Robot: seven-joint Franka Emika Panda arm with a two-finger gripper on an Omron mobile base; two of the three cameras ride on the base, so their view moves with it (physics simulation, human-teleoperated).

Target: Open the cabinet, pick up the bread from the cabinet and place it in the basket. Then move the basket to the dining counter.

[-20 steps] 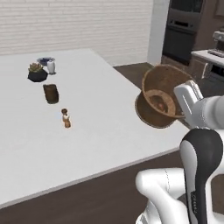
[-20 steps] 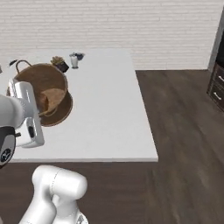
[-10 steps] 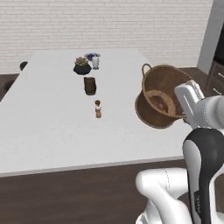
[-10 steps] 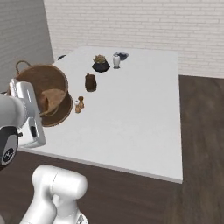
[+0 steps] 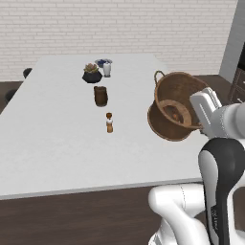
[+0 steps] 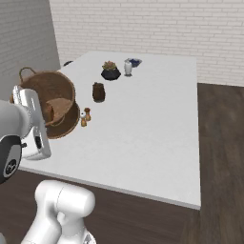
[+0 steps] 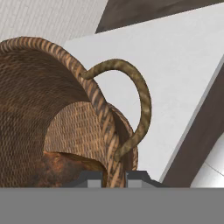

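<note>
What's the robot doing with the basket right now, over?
Gripper shut on basket rim, basket held tilted above dining counter edge. Bread inside. Cup and small bottle sit apart, not blocking.

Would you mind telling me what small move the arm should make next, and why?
Probably carry the basket further over the dining counter and lower it: the gripper pinches its rim, the bread lies inside, and it hangs tilted above the counter's edge.

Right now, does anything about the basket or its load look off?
The basket hangs tilted from the gripper, pinched at its rim, mouth tipped sideways. The bread lies low inside. Nothing has spilled on the dining counter.
</note>
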